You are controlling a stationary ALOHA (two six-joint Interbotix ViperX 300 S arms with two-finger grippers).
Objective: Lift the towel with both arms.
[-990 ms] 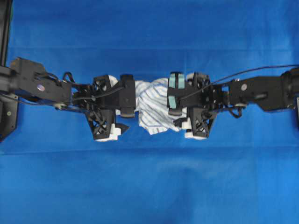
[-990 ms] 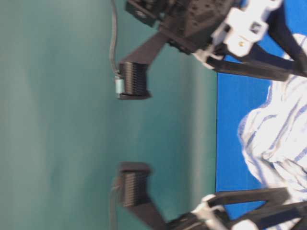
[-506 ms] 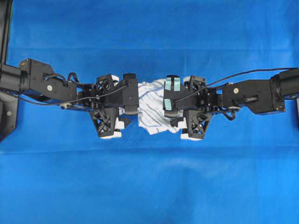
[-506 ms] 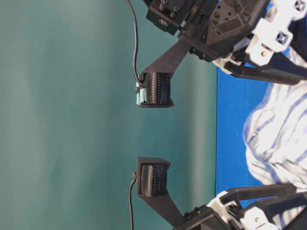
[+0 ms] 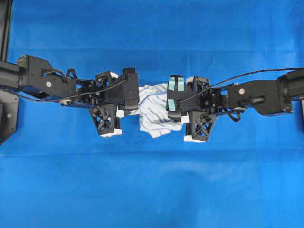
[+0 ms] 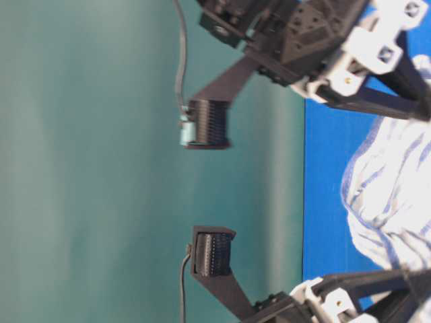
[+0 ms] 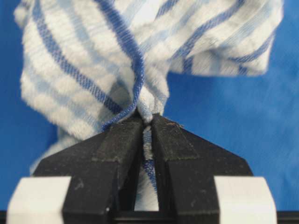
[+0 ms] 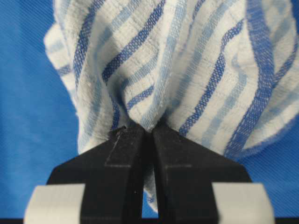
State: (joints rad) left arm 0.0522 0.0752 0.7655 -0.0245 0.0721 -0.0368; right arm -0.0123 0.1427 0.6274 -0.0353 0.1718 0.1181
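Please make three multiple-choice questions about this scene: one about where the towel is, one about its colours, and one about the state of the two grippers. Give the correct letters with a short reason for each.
1. Where is the towel in the overhead view?
A. Between the two arms, near the middle of the blue cloth
B. At the bottom edge of the cloth
C. On top of the right arm

2. What colours is the towel?
A. Plain red
B. White with blue stripes
C. Green with black dots

3. What state are the left gripper and the right gripper in?
A. Both wide open above the towel
B. Only the left is shut
C. Both shut on the towel

Answers:
1 A: the overhead view shows it bunched between the two gripper heads.
2 B: both wrist views show blue stripes on white fabric.
3 C: in each wrist view the black fingers pinch a fold of fabric.
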